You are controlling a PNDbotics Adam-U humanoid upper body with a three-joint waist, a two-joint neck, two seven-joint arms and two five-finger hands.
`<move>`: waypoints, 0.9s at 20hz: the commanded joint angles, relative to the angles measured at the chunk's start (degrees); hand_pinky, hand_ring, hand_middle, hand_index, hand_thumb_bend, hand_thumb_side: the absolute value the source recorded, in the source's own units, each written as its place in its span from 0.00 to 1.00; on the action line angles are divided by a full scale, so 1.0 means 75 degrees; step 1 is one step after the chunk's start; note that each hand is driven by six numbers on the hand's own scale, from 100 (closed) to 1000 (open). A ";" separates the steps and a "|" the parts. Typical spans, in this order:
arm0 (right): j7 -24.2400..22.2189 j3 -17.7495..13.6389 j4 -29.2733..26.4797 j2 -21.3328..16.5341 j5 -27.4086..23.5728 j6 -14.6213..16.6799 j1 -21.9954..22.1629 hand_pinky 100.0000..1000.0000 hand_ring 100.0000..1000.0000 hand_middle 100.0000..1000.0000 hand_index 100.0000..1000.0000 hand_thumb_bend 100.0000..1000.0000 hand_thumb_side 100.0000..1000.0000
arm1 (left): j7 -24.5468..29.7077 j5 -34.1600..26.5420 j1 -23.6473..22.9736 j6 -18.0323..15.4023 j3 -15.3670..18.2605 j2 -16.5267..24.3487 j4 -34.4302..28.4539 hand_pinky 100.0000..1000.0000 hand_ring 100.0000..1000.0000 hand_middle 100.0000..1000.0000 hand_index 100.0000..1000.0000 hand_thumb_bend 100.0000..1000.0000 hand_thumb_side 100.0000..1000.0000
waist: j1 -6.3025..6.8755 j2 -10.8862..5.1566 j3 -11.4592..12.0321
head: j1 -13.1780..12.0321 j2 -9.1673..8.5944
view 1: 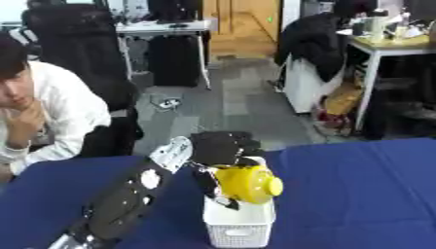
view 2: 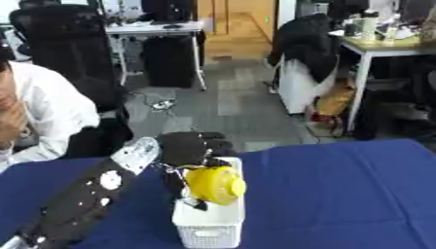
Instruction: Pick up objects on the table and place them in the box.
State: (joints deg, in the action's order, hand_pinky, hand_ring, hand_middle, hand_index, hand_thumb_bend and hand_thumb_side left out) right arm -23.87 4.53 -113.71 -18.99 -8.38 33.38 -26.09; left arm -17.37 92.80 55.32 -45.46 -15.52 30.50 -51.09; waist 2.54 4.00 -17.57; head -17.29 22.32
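My left hand (view 1: 223,148) reaches in from the lower left and hangs over the white slotted box (view 1: 240,228). Its fingers are curled round a round yellow object (view 1: 248,184), which sits just above the box's open top. The box stands on the blue table (view 1: 357,194) near the front edge. What lies inside the box is hidden by the yellow object and the hand. My right hand shows in neither view.
A person in a white top sits at the table's far left corner, chin resting on one hand. Beyond the table lie grey floor, black chairs, and a desk at the back right. Blue tabletop stretches to the right of the box.
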 commanded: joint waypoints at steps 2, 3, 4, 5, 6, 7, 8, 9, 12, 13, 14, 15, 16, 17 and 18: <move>-0.0022 -0.0053 -0.0118 -0.0106 -0.0013 0.0002 -0.0075 0.02 0.14 0.12 0.04 0.00 0.80 | -0.0118 -0.0086 0.0234 0.0031 0.0127 0.0249 -0.0162 1.00 1.00 1.00 0.97 0.20 1.00 | -0.0036 -0.0112 0.0015 | -0.0066 0.0018; -0.0022 -0.0055 -0.0118 -0.0108 -0.0012 0.0003 -0.0074 0.02 0.14 0.12 0.04 0.00 0.80 | -0.0115 -0.0090 0.0238 0.0041 0.0133 0.0262 -0.0166 1.00 1.00 1.00 0.97 0.20 1.00 | -0.0035 -0.0114 0.0018 | -0.0066 0.0023; -0.0021 -0.0058 -0.0118 -0.0108 -0.0012 0.0004 -0.0073 0.02 0.14 0.12 0.03 0.00 0.80 | -0.0103 -0.0090 0.0243 0.0051 0.0137 0.0270 -0.0167 1.00 1.00 1.00 0.97 0.21 1.00 | -0.0034 -0.0115 0.0019 | -0.0066 0.0024; -0.0020 -0.0060 -0.0118 -0.0107 -0.0014 0.0005 -0.0074 0.02 0.14 0.12 0.03 0.00 0.80 | -0.0090 -0.0088 0.0248 0.0060 0.0140 0.0276 -0.0169 1.00 1.00 1.00 0.97 0.21 1.00 | -0.0033 -0.0116 0.0020 | -0.0063 0.0020; -0.0020 -0.0061 -0.0118 -0.0107 -0.0016 0.0007 -0.0075 0.02 0.14 0.12 0.03 0.00 0.80 | -0.0078 -0.0085 0.0253 0.0066 0.0142 0.0281 -0.0171 1.00 1.00 1.00 0.97 0.22 1.00 | -0.0033 -0.0116 0.0021 | -0.0064 0.0015; -0.0021 -0.0062 -0.0118 -0.0106 -0.0017 0.0008 -0.0077 0.02 0.14 0.12 0.03 0.00 0.80 | -0.0065 -0.0078 0.0259 0.0076 0.0145 0.0283 -0.0169 1.00 1.00 1.00 0.97 0.23 1.00 | -0.0032 -0.0114 0.0021 | -0.0065 0.0009; -0.0021 -0.0063 -0.0118 -0.0104 -0.0019 0.0008 -0.0079 0.02 0.14 0.12 0.03 0.00 0.80 | -0.0051 -0.0067 0.0266 0.0089 0.0150 0.0281 -0.0165 1.00 1.00 1.00 0.97 0.23 1.00 | -0.0032 -0.0112 0.0020 | -0.0065 0.0006; -0.0024 -0.0063 -0.0118 -0.0101 -0.0021 0.0007 -0.0083 0.02 0.14 0.12 0.03 0.00 0.80 | -0.0046 -0.0053 0.0277 0.0103 0.0159 0.0273 -0.0160 1.00 1.00 1.00 0.97 0.26 1.00 | -0.0032 -0.0107 0.0015 | -0.0065 0.0000; -0.0043 -0.0057 -0.0118 -0.0078 -0.0024 0.0000 -0.0112 0.02 0.14 0.12 0.04 0.00 0.80 | -0.0098 0.0006 0.0332 0.0164 0.0219 0.0227 -0.0101 1.00 1.00 1.00 0.98 0.33 1.00 | -0.0029 -0.0091 -0.0023 | -0.0117 -0.0030; -0.0050 -0.0055 -0.0118 -0.0064 -0.0029 -0.0003 -0.0125 0.02 0.14 0.12 0.03 0.00 0.80 | -0.0157 0.0033 0.0363 0.0189 0.0246 0.0206 -0.0074 1.00 1.00 1.00 0.98 0.42 1.00 | -0.0025 -0.0087 -0.0039 | -0.0159 -0.0045; -0.0057 -0.0055 -0.0118 -0.0051 -0.0035 -0.0008 -0.0136 0.02 0.14 0.12 0.03 0.00 0.80 | -0.0235 0.0074 0.0393 0.0217 0.0269 0.0187 -0.0048 1.00 1.00 1.00 0.98 0.43 1.00 | -0.0022 -0.0083 -0.0051 | -0.0187 -0.0061; -0.0067 -0.0058 -0.0118 -0.0039 -0.0038 -0.0016 -0.0147 0.02 0.14 0.12 0.03 0.00 0.80 | -0.0327 0.0124 0.0427 0.0268 0.0303 0.0165 -0.0019 1.00 1.00 1.00 0.98 0.50 1.00 | -0.0018 -0.0078 -0.0061 | -0.0215 -0.0077; -0.0080 -0.0061 -0.0118 -0.0024 -0.0037 -0.0028 -0.0162 0.02 0.14 0.12 0.03 0.00 0.80 | -0.0430 0.0202 0.0464 0.0351 0.0339 0.0140 0.0020 1.00 1.00 1.00 0.98 0.50 1.00 | -0.0012 -0.0072 -0.0073 | -0.0240 -0.0090; -0.0094 -0.0064 -0.0118 -0.0009 -0.0038 -0.0037 -0.0180 0.02 0.15 0.12 0.03 0.00 0.80 | -0.0522 0.0326 0.0495 0.0447 0.0364 0.0125 0.0070 1.00 1.00 1.00 0.98 0.60 1.00 | -0.0004 -0.0067 -0.0086 | -0.0263 -0.0095; -0.0108 -0.0067 -0.0118 0.0005 -0.0042 -0.0041 -0.0199 0.02 0.15 0.12 0.02 0.00 0.82 | -0.0604 0.0465 0.0514 0.0544 0.0386 0.0110 0.0125 1.00 1.00 1.00 0.98 0.59 1.00 | 0.0003 -0.0062 -0.0100 | -0.0288 -0.0096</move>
State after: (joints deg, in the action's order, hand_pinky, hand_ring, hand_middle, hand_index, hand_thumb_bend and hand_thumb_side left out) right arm -24.46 4.51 -113.71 -18.90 -8.43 33.07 -26.54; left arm -20.93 95.37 57.48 -42.07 -13.64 30.48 -49.97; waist 2.73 4.15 -18.30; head -18.65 22.35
